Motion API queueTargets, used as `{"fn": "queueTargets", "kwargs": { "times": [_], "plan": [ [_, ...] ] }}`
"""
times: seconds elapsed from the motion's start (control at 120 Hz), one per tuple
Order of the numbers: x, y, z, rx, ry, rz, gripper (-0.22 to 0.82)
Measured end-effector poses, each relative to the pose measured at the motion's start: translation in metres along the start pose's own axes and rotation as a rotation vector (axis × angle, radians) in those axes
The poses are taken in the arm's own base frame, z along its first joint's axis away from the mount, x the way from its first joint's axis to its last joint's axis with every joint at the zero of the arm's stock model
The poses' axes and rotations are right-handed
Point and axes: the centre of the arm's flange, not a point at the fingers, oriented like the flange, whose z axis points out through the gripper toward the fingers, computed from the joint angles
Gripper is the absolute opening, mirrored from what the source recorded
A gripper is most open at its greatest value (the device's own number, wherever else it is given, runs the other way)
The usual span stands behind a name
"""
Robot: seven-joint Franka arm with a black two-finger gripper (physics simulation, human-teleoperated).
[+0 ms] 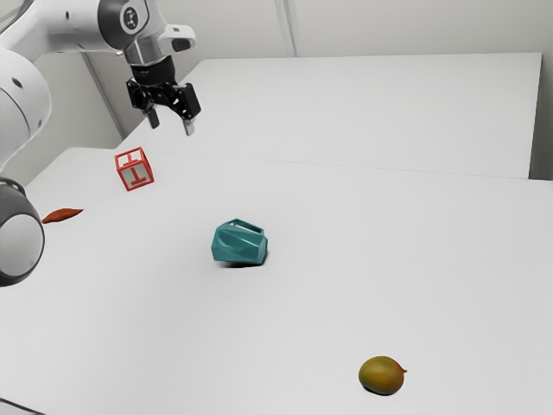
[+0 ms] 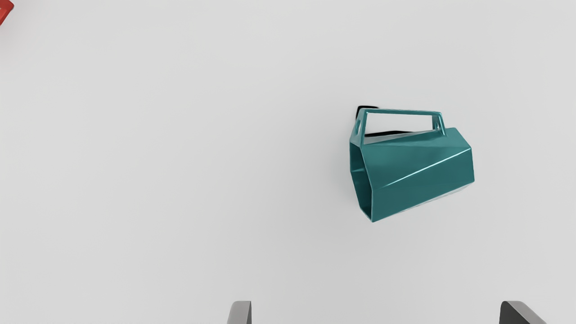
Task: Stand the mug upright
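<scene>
White table [image 1: 363, 268] below, the open hand [image 1: 172, 127] points down, apart from the mug [image 2: 416, 168].

Broad white table [image 1: 415, 259], pale grey walls [image 1: 415, 26] behind.

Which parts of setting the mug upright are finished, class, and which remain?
Nothing looks done yet: the mug lies on its side on the table, its opening facing sideways. Nothing is in hand: the gripper is open, raised and well apart from the mug. Left to do: reach the mug, grip it, turn it onto its base and release it.
</scene>
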Motion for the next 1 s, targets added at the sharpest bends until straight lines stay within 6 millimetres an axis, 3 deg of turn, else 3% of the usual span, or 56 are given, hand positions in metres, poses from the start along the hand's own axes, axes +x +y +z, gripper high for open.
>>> {"fn": "queueTargets", "kwargs": {
  "times": [0.258, 0.433, 0.575, 0.742, 1.0],
  "plan": [
    [-0.001, -0.004, 0.003, -0.011, -0.006, -0.007, 0.6],
    [-0.029, -0.02, 0.005, -0.051, -0.009, -0.036, 0.6],
    [-0.06, -0.025, 0.048, -0.104, -0.052, -0.049, 0.6],
    [-0.087, -0.05, 0.105, -0.214, -0.053, -0.127, 0.6],
    [-0.104, -0.097, 0.165, -0.352, 0.056, -0.273, 0.6]
  ]
}}
